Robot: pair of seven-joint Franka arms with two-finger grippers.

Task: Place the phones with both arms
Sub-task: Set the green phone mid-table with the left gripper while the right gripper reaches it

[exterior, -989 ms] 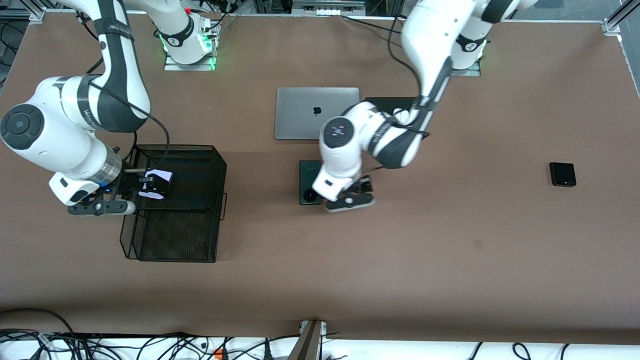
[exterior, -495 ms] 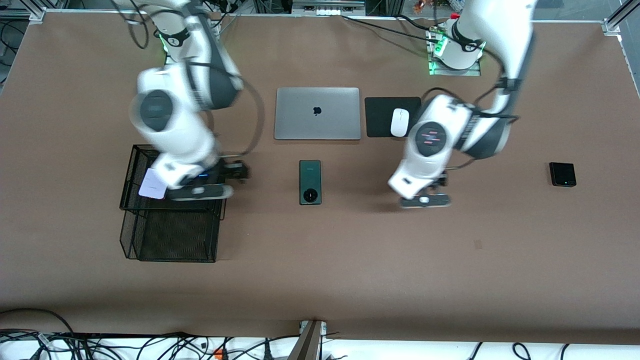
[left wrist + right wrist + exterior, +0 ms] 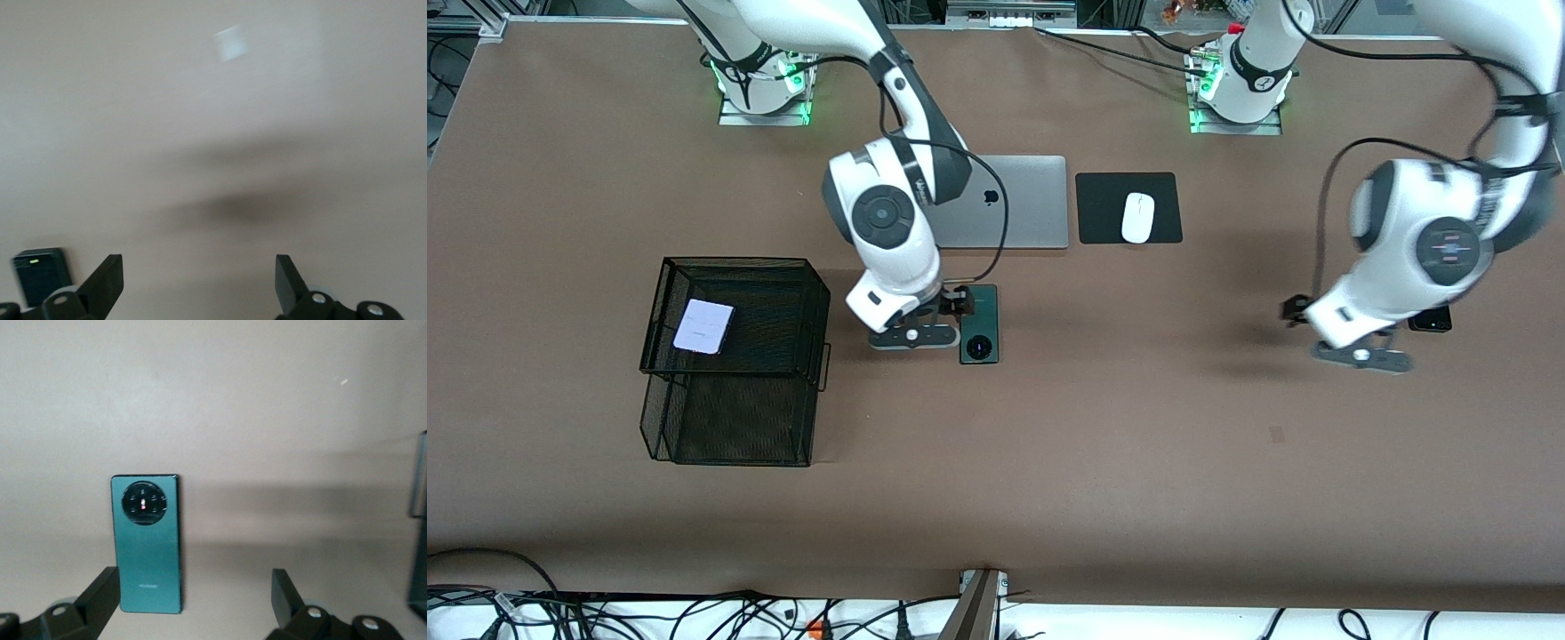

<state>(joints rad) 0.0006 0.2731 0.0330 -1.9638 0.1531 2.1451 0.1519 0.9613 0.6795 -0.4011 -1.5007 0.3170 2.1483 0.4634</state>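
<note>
The white-pink phone [image 3: 703, 326] lies in the upper tier of the black mesh basket [image 3: 738, 263]. The dark green phone [image 3: 979, 324] lies flat on the table, nearer the front camera than the laptop. My right gripper [image 3: 947, 308] is open and empty, well above the table beside this phone; in the right wrist view the green phone [image 3: 147, 543] lies close to one finger [image 3: 100, 593] of the right gripper [image 3: 193, 600]. The black phone [image 3: 1432, 319] lies toward the left arm's end, half hidden by the left arm. My left gripper [image 3: 1365, 342] is open and empty beside it; the left wrist view shows the black phone [image 3: 41, 275] outside the left gripper [image 3: 198, 280].
A grey laptop [image 3: 1023, 204] lies closed near the robots' bases, partly under the right arm. A white mouse [image 3: 1137, 217] sits on a black pad [image 3: 1103, 209] beside it. The basket's edge shows in the right wrist view.
My right gripper let go of the white-pink phone in the basket and swung over to the green phone. My left gripper left the green phone and moved to the black phone.
</note>
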